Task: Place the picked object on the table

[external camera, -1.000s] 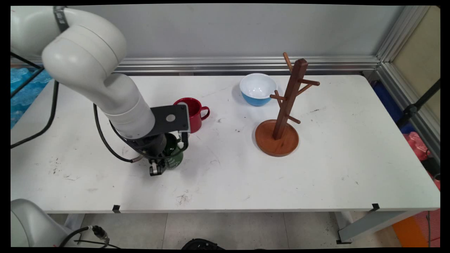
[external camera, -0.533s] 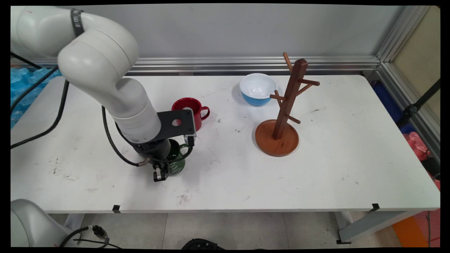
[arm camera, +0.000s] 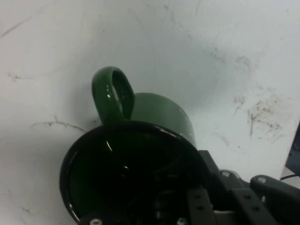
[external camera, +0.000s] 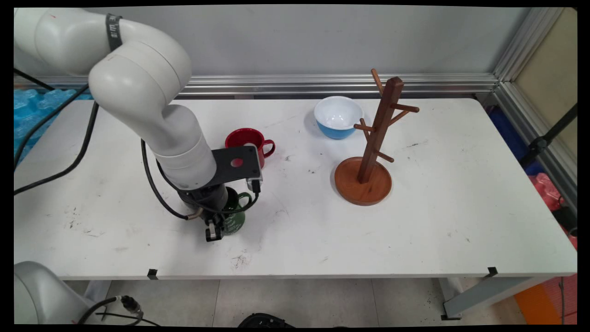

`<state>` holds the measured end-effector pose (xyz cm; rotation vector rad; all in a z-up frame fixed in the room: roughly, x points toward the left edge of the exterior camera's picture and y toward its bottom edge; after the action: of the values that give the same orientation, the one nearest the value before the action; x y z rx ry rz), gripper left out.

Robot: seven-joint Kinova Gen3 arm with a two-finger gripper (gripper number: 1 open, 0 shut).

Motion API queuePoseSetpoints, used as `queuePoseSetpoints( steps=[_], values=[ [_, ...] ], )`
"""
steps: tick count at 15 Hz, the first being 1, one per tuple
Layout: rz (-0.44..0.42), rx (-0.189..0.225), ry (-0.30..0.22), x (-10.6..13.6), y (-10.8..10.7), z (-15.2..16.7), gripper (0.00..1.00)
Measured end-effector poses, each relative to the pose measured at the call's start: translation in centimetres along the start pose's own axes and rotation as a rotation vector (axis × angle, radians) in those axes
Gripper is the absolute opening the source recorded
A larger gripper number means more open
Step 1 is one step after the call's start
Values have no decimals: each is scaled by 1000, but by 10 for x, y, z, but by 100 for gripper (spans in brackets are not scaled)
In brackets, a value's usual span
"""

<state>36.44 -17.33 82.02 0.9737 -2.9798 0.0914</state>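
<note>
Near desk [external camera: 415, 221] front-left: end effector [external camera: 216, 228] clamped on green mug's [external camera: 234, 220] rim, one finger inside. Red mug [external camera: 249, 140] behind; mug tree [external camera: 368, 152] pegs bare.

main cam sits high on the near side, looking down across the white table [external camera: 415, 221] toward the wall. hand cam's right over the green mug [arm camera: 140, 154] [external camera: 234, 220], the bit both share.

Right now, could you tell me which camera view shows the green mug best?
The hand view shows the green mug best: its dark opening, black rim and looped handle fill the picture from close above. In the main view the green mug is mostly hidden behind the gripper and wrist, with only its lower side and handle visible.
</note>
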Motion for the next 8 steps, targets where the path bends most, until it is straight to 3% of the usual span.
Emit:
queuePoseSetpoints(
  steps=[3,4,8],
  values=[
    [-11,-7,-2,1,0,1,0],
    [-15,-10,-3,2,0,2,100],
    [-27,-16,0,2,0,4,100]
  ],
)
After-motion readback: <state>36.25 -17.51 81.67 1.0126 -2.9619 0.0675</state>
